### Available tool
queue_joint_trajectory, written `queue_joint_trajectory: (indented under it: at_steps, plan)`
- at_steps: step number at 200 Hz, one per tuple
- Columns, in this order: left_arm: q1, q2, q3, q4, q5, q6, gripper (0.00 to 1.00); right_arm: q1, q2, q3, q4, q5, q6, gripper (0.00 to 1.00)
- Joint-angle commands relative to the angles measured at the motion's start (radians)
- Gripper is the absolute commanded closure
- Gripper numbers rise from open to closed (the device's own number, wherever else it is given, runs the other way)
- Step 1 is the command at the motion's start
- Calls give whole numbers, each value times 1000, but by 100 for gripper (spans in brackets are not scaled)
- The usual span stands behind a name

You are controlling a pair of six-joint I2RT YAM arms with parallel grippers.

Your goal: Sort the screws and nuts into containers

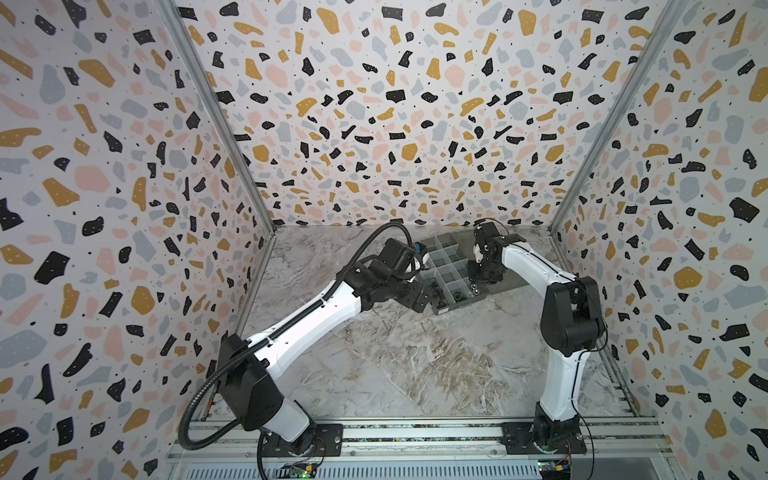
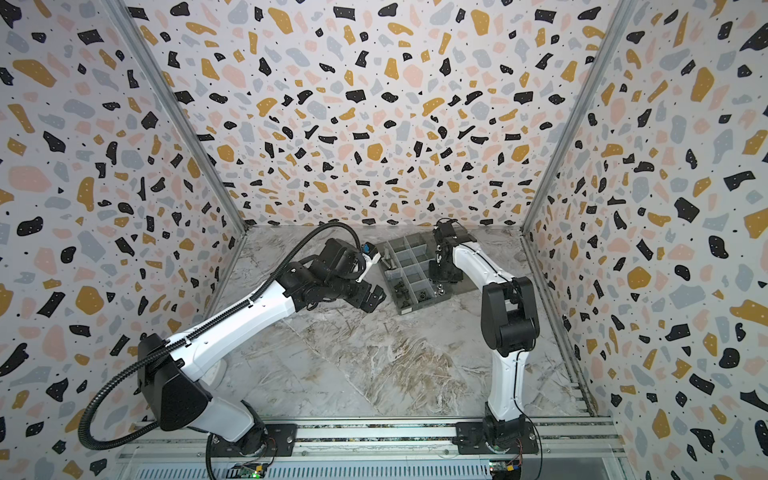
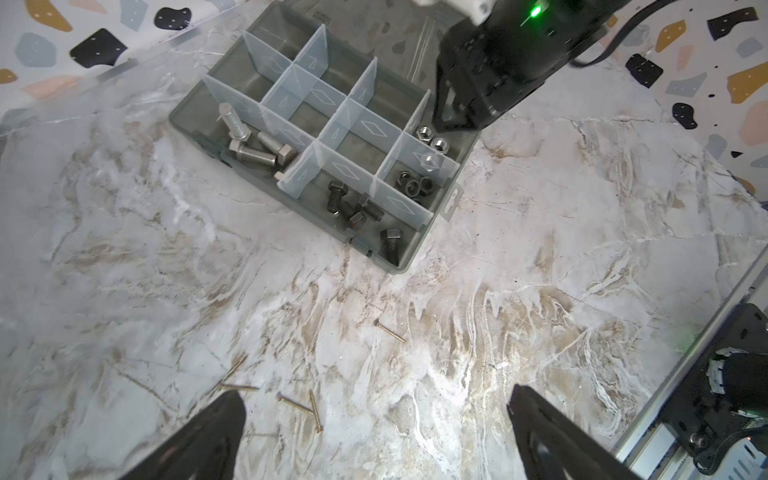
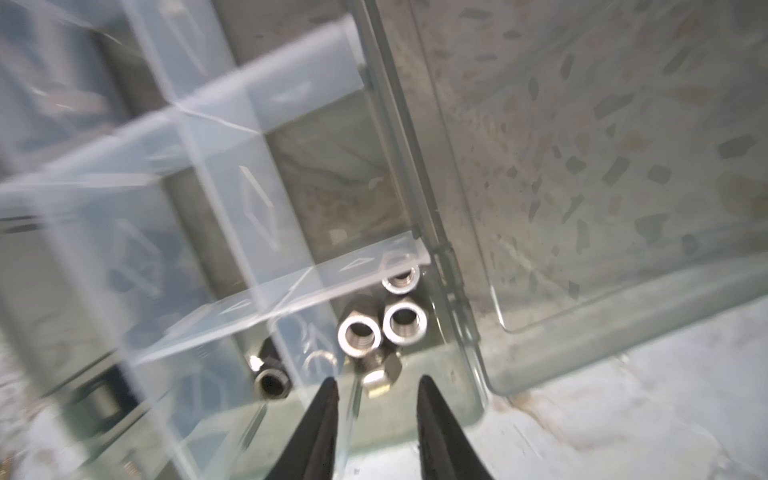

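– At the bottom edge of the left wrist view, how does the left pincer stand?
– Spread wide with nothing between its fingers, above the marbled surface. Just past it lie thin brass wood screws, each pointing its own way.
– And the organiser box?
– Farther up, with its long axis running from upper left to lower right of that frame. Its near corner compartment holds the black screws. The nearest has its head up-frame and its shank toward the bottom. At the left end the silver screws lie crossed over one another.
– Where are the nuts?
– Beside the black screws sit the black nuts. One compartment on, in the right corner, are the silver nuts. Three have their bores facing the right wrist camera, and another is tipped over.
– What of the right pincer?
– It is over that corner, fingers parted and gripping nothing. The lid lies flat alongside the box, on its far side.
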Motion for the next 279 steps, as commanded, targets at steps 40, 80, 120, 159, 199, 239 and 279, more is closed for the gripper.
queue_joint_trajectory:
  at_steps: [40, 80, 120, 159, 199, 239, 279]
  plan:
    - [69, -108, -131, 13, -62, -52, 0, 108, -182, 5, -73, -54, -24, 65]
    - [86, -136, -181, 48, -92, -101, 0, 132, -230, -109, -23, -62, -28, 65]
    - [86, -98, -129, 42, -95, -150, 0, 90, -212, -185, 47, -44, -46, 65]
    - [87, -77, -126, 68, -95, -168, 0, 27, -126, -216, 99, -73, -73, 65]
    - [91, -15, -93, 68, -63, -114, 0, 18, -50, -180, 110, -111, -61, 65]
    - [122, 24, -67, 65, -25, -56, 0, 21, 30, -113, 81, -97, -47, 65]
    - [171, 37, -82, 74, 34, -28, 0, 23, 26, -168, 70, -60, -27, 71]
